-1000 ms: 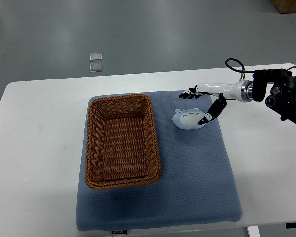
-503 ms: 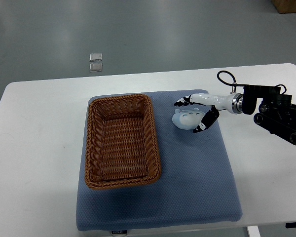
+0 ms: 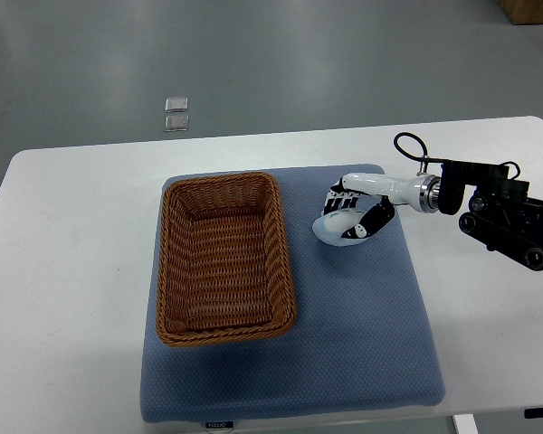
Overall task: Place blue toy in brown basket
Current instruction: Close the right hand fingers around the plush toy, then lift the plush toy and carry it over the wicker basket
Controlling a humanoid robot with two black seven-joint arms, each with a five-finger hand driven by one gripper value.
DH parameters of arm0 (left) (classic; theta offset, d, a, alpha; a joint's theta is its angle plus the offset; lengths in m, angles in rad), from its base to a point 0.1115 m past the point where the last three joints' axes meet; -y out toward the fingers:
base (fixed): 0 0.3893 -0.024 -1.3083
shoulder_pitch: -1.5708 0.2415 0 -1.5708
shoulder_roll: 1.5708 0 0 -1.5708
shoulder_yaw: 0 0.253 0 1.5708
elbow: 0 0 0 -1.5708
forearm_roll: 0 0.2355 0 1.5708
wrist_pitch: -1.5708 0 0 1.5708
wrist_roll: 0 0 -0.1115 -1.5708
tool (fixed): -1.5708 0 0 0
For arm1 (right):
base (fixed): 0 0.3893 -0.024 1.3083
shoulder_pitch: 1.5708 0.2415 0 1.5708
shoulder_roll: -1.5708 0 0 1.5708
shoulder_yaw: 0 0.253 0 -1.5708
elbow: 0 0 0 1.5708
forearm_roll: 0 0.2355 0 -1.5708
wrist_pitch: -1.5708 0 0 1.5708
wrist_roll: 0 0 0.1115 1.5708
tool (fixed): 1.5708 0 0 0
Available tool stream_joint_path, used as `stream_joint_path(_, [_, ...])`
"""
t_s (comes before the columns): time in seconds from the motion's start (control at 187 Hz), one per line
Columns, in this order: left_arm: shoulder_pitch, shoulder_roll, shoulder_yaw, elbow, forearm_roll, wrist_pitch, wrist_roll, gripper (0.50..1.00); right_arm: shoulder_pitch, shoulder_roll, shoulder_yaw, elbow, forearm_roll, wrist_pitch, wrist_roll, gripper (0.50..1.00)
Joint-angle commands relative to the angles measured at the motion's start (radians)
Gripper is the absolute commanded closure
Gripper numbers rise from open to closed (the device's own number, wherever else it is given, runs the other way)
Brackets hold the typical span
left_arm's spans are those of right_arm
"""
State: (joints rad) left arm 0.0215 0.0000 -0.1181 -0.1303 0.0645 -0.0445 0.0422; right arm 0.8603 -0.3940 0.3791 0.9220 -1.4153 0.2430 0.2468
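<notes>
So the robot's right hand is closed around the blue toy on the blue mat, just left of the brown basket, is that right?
Not quite. The top view shows the right hand closed around the blue toy on the blue mat, but they are to the right of the brown basket, not left of it. The basket itself holds nothing.

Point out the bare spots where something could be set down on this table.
Free: the blue mat in front of the blue toy, right of the brown basket; the white table left of the basket; the basket's own floor. Crowded: the mat's far right corner, where the right hand closes on the toy.
</notes>
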Motion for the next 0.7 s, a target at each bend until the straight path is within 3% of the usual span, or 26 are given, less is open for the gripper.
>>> stream_joint_path(0.0, [0.0,0.0,0.0,0.0,0.0,0.0,0.001,0.5,-0.006,0.0,0.004,0.0,0.001,-0.005,0.025,1.0])
stream_joint_path(0.107, [0.0,0.0,0.0,0.0,0.0,0.0,0.001,0.5,-0.003,-0.005,0.004,0.0,0.002,-0.03,0.083,1.0])
stream_joint_path(0.38, [0.0,0.0,0.0,0.0,0.0,0.0,0.001,0.5,0.011,-0.013,0.008,0.008,0.002,-0.033,0.141,1.0])
stream_joint_path(0.695, [0.0,0.0,0.0,0.0,0.0,0.002,-0.001,0.5,0.144,0.021,0.08,0.012,0.055,-0.034,0.206,1.0])
